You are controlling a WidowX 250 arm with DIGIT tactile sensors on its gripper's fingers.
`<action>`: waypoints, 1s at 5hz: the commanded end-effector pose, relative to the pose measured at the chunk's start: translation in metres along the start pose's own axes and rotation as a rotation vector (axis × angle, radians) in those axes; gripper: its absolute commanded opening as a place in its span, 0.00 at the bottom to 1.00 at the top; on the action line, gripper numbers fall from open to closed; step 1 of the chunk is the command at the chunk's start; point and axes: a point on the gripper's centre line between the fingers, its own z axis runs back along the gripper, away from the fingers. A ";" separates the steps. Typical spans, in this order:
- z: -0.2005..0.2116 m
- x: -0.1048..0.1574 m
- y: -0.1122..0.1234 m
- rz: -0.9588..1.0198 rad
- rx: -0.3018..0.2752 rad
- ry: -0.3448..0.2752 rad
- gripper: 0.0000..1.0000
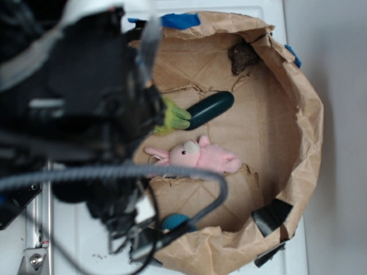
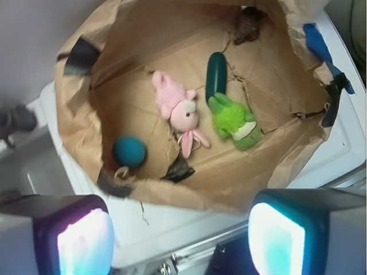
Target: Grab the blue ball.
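Currently your end effector [image 2: 180,240] hangs open, empty, outside the paper bag [image 2: 275,166]; blue ball [image 2: 129,151] sits tight against its near wall, so fingers may snag paper or nudge it away.

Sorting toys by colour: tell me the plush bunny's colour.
Pink, paler on the face; the plush bunny shows best in the wrist view.
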 end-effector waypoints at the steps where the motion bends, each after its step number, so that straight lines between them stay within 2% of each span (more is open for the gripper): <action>1: 0.004 0.025 0.009 0.140 -0.062 -0.070 1.00; 3: 0.004 0.025 0.009 0.140 -0.062 -0.070 1.00; 4: -0.008 0.017 0.019 0.217 -0.028 -0.061 1.00; 5: -0.028 0.038 0.017 0.336 0.007 -0.033 1.00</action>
